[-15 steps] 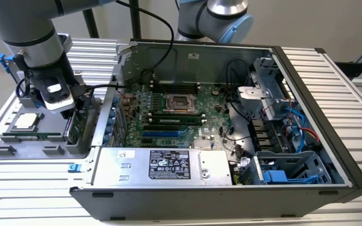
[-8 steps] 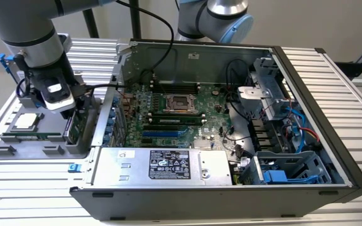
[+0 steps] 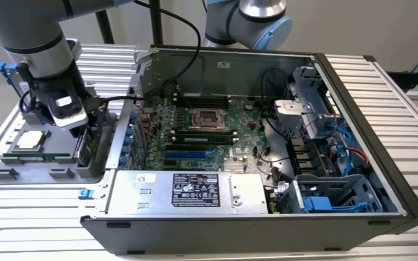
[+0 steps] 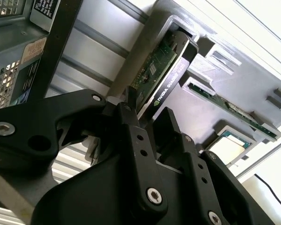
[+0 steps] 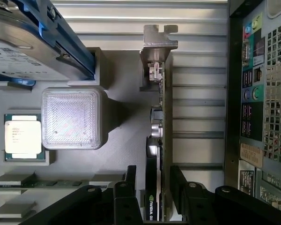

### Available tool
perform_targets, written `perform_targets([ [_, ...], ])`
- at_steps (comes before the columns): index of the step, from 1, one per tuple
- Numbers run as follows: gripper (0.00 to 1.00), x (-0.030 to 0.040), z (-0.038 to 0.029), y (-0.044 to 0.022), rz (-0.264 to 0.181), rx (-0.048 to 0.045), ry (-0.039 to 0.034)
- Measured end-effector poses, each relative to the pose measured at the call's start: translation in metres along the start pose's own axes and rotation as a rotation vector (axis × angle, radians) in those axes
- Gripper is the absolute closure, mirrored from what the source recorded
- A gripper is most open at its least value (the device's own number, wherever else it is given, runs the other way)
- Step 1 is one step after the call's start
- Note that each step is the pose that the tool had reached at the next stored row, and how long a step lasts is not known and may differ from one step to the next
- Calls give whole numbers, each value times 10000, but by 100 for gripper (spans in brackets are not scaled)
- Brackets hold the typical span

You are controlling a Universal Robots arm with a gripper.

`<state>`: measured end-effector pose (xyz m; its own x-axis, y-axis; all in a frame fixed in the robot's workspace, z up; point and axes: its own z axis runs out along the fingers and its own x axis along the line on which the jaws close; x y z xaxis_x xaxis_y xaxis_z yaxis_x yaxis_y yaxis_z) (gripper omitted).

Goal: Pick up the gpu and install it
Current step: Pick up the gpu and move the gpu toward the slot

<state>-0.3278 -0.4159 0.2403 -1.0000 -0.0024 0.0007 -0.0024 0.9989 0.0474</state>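
Plainly little is done: the open computer case (image 3: 369,103) has no card in its motherboard (image 3: 202,138) slots, and the gpu (image 5: 155,136) stands on edge in the grey holder tray (image 3: 28,166) beside the case, at the exterior view's left. Lifting and installing are both left to do. The gripper (image 5: 152,176) straddles the card's upper edge, jaws parted, one finger beside each face, apparently not yet clamped.

In the exterior view the case wall (image 3: 118,138) stands just beside the gpu (image 3: 82,149) at three o'clock (a narrow gap), while at nine o'clock bare tray (image 3: 56,142) leaves room toward the flat chip (image 3: 29,140).
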Motion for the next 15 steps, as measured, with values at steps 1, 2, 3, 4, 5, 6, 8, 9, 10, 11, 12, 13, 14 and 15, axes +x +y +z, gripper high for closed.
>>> perform_targets([
  [1, 0, 2, 0, 0, 0, 0, 1],
  [2, 0, 4, 0, 0, 0, 1, 1],
  [3, 0, 6, 0, 0, 0, 0, 1],
  [4, 0, 7, 0, 0, 0, 0, 1],
  [5, 0, 8, 0, 0, 0, 1, 1],
  [6, 0, 8, 0, 0, 0, 1, 1],
  [8, 0, 8, 0, 0, 0, 0, 1],
  [9, 0, 9, 0, 0, 0, 1, 1],
  [10, 0, 9, 0, 0, 0, 0, 1],
  [11, 0, 9, 0, 0, 0, 0, 1],
  [12, 0, 10, 0, 0, 0, 0, 1],
  [13, 0, 10, 0, 0, 0, 1, 1],
  [14, 0, 10, 0, 0, 0, 0, 1],
  [15, 0, 11, 0, 0, 0, 1, 1],
])
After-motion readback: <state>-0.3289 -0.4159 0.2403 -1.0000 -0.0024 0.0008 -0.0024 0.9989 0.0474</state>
